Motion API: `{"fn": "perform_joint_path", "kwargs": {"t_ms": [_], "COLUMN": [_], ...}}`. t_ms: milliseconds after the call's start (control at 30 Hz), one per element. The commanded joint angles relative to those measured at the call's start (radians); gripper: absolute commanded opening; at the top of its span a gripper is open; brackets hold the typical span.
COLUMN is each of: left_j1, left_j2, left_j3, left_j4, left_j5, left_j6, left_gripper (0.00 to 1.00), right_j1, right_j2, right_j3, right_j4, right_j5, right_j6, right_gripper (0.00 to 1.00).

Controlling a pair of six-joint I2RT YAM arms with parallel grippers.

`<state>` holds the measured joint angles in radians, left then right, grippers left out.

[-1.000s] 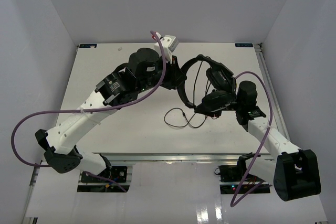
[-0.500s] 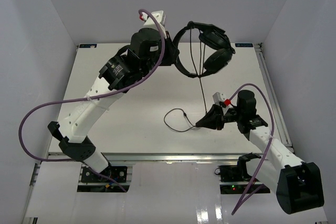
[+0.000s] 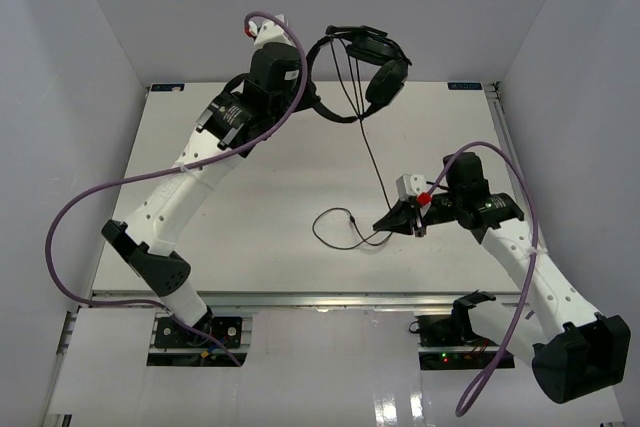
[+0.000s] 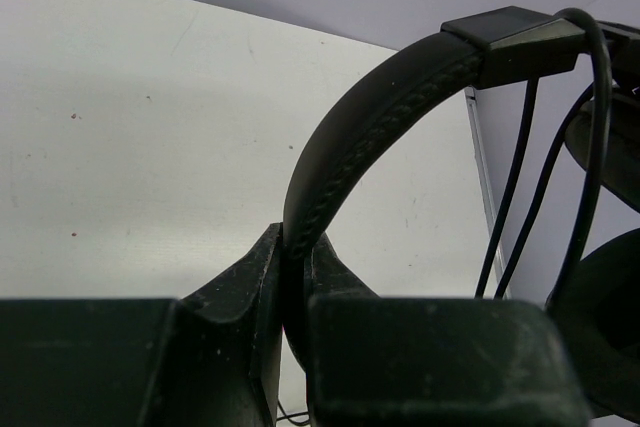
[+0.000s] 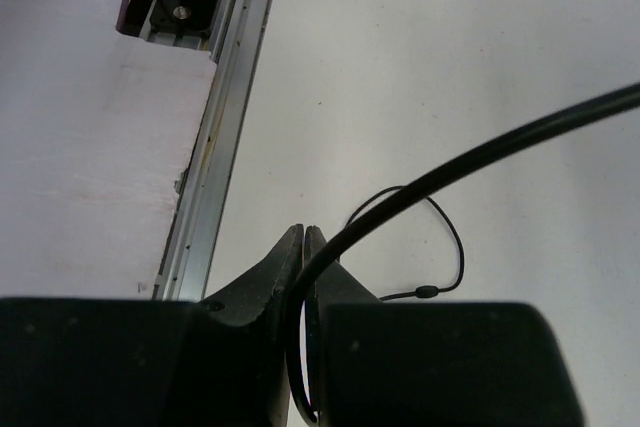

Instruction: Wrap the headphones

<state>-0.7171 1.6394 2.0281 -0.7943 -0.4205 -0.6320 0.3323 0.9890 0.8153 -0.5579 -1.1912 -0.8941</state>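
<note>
Compared with half a second before, the left arm had carried the headphones further toward 12 o'clock. They hung in the air over the far edge of the table, earcups together on the 1 o'clock side. The left gripper was pinched on the padded headband, and its arm stretched long from the base at 7 o'clock. The right arm was bent at the elbow, reaching in from 5 o'clock. The right gripper sat low near 4 o'clock, fingers pressed together on the cord. The cord ran taut from the headset down to that pinch — its slack lay looped on the table just beside. The labels on the left arm's joints were too small to read.
</note>
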Motion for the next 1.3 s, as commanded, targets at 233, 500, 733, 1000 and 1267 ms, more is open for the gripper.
{"fn": "perform_joint_path", "kwargs": {"t_ms": [233,500,733,1000,1267], "left_j1": [0.013,0.012,-0.012,-0.11,-0.164], "left_j2": [0.049,0.047,0.02,-0.02,-0.069], "left_j3": [-0.002,-0.137,-0.281,-0.405,-0.484], "left_j4": [0.055,0.066,0.098,0.11,0.129], "left_j5": [-0.085,-0.068,-0.006,0.047,0.155], "left_j6": [-0.055,-0.049,-0.005,0.11,0.168], "left_gripper": [0.0,0.0,0.0,0.0,0.0], "right_j1": [0.159,0.217,0.233,0.237,0.237], "right_j2": [0.017,0.04,0.025,-0.018,-0.05], "right_j3": [0.259,0.483,0.514,0.431,0.334], "right_j4": [-0.227,-0.336,-0.204,0.006,0.142], "right_j5": [0.45,0.645,0.787,0.94,1.048], "right_j6": [-0.142,-0.229,-0.197,-0.177,-0.216], "right_gripper": [0.08,0.08,0.09,0.1,0.11]}}
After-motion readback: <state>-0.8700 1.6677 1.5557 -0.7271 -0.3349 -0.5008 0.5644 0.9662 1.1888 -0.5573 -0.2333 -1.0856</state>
